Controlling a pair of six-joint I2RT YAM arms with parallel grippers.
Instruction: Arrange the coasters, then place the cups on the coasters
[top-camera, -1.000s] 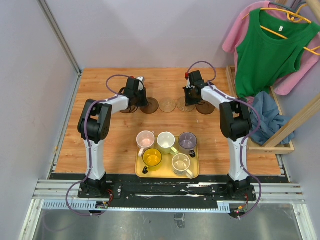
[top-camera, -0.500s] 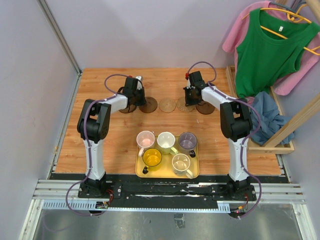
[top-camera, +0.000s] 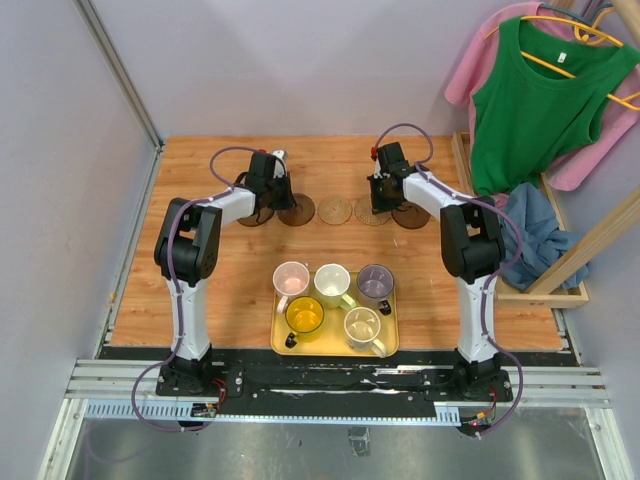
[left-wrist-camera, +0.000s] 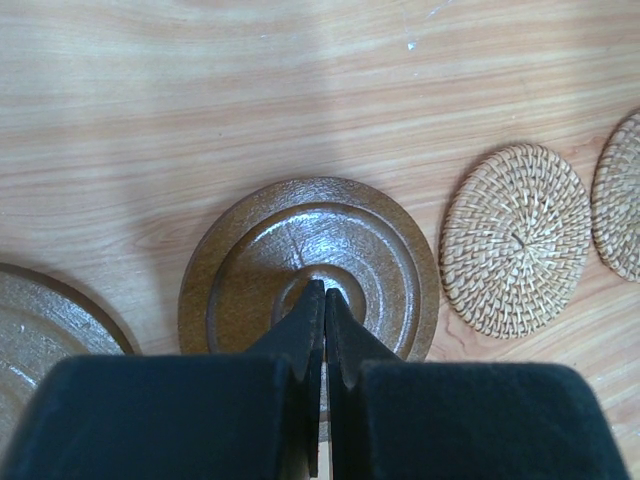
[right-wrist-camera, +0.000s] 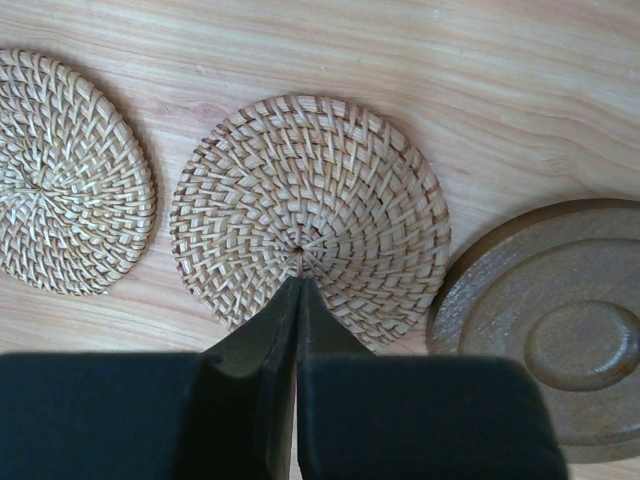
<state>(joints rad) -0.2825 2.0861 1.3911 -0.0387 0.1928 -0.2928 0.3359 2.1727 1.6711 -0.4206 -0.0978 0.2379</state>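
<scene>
Five coasters lie in a row at the far middle of the table. From the left: a dark brown coaster (top-camera: 252, 216), a second dark brown one (top-camera: 298, 211), two woven tan ones (top-camera: 337, 211) (top-camera: 372, 214), and another dark brown one (top-camera: 412, 216). My left gripper (top-camera: 282, 197) (left-wrist-camera: 325, 290) is shut, its tips over the centre of the second brown coaster (left-wrist-camera: 300, 235). My right gripper (top-camera: 380, 200) (right-wrist-camera: 300, 282) is shut, tips at the centre of a tan coaster (right-wrist-camera: 310, 190). Whether the tips touch the coasters I cannot tell. Several cups stand on the yellow tray (top-camera: 330, 352): pink (top-camera: 290, 278), cream (top-camera: 332, 283), grey-purple (top-camera: 375, 281), yellow (top-camera: 304, 316), pale (top-camera: 362, 326).
A wooden rack (top-camera: 560, 275) stands at the table's right edge with a green top (top-camera: 535, 100), a pink garment (top-camera: 600, 150) and a blue cloth (top-camera: 535, 235). Grey walls close the left and far sides. The tray sits between the two arm bases near the front edge.
</scene>
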